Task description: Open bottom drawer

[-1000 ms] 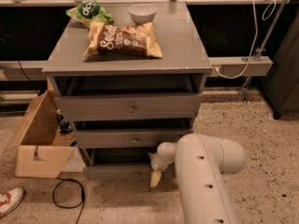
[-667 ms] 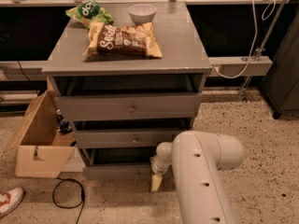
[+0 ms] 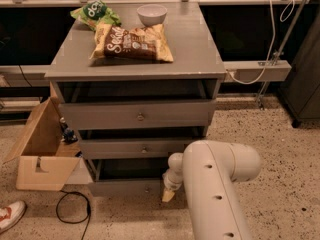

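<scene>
The grey cabinet has three drawers. The bottom drawer shows as a slim grey front panel near the floor, with a dark gap above it. Its knob is not clearly visible. My gripper is low at the right end of that panel, with its cream tip pointing down towards the floor. My white arm rises in the foreground and hides the drawer's right part. The medium-fronted drawer and the tallest-fronted drawer are above, each with a small knob.
A chip bag, a green bag and a white bowl lie on the cabinet top. An open cardboard box stands at the left. A black cable and a shoe lie on the speckled floor.
My arm's elbow has shifted slightly to the left. The gripper stays at the bottom drawer's front, and that drawer has come out slightly.
</scene>
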`<control>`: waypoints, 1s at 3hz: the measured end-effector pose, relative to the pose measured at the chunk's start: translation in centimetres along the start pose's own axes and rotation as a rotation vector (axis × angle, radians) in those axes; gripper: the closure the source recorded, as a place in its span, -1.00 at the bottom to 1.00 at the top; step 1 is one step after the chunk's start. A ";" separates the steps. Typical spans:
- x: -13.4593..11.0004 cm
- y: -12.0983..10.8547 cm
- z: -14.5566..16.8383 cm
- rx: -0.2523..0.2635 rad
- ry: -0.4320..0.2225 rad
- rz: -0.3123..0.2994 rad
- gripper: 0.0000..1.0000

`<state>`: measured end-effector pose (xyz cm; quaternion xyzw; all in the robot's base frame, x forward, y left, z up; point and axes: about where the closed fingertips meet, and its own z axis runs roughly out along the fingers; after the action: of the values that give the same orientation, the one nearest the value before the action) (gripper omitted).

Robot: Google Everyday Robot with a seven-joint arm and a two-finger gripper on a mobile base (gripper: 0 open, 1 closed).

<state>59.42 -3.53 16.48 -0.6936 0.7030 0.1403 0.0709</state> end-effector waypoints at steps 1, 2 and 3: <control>-0.2 0.1 -0.6 0.000 0.000 0.000 0.30; -0.2 0.2 -0.7 0.004 -0.005 0.001 0.92; 0.5 3.0 -0.5 0.070 -0.099 0.016 1.00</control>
<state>56.50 -4.20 17.08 -0.6773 0.7086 0.1502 0.1285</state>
